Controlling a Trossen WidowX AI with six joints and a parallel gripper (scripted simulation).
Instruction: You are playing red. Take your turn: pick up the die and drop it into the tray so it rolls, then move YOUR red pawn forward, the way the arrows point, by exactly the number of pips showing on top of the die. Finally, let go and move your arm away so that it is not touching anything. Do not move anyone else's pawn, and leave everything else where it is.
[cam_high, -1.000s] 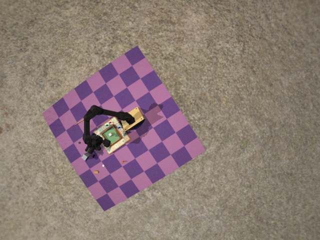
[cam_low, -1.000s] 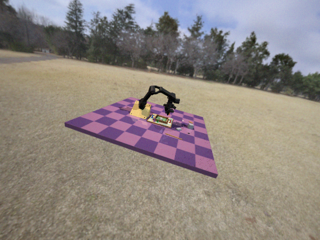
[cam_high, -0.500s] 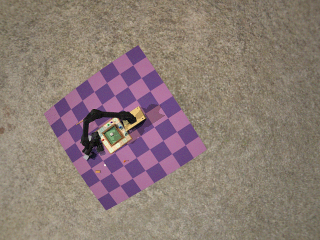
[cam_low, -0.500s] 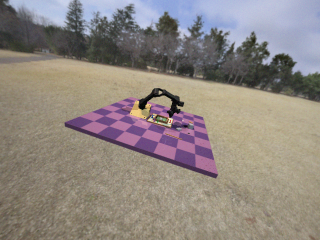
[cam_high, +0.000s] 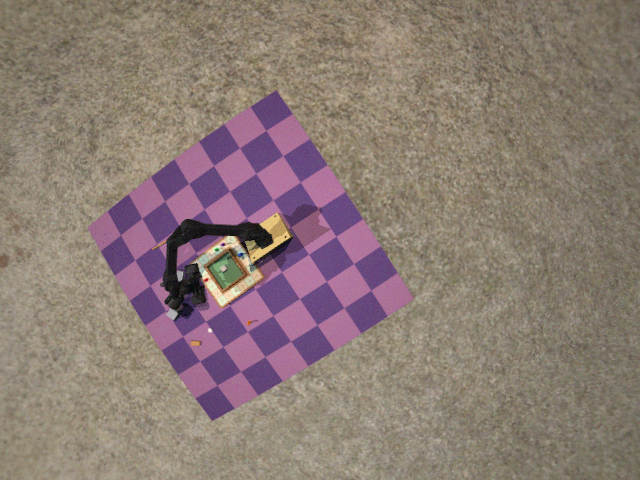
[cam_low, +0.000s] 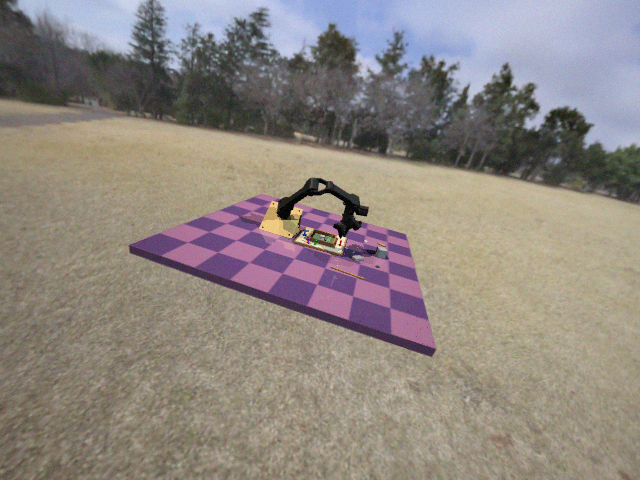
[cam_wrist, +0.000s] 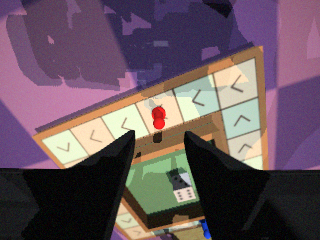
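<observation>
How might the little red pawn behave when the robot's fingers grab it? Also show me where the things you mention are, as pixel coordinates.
The red pawn (cam_high: 206, 279) (cam_low: 340, 242) (cam_wrist: 158, 116) looks stiff, so it probably won't squash. Its slim, upright shape suggests it could tip if nudged off-centre. The rounded head might slip between the gripper's (cam_wrist: 160, 134) flat-looking fingers.

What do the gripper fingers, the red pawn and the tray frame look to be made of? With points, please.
Gripper fingers: probably plastic, matte black with no metallic glint. Red pawn (cam_wrist: 158, 116): likely glossy plastic, evenly coloured, though painted wood is possible. Tray frame (cam_wrist: 137, 214): looks like wood, brown; the picture is too grainy to confirm grain.
</observation>
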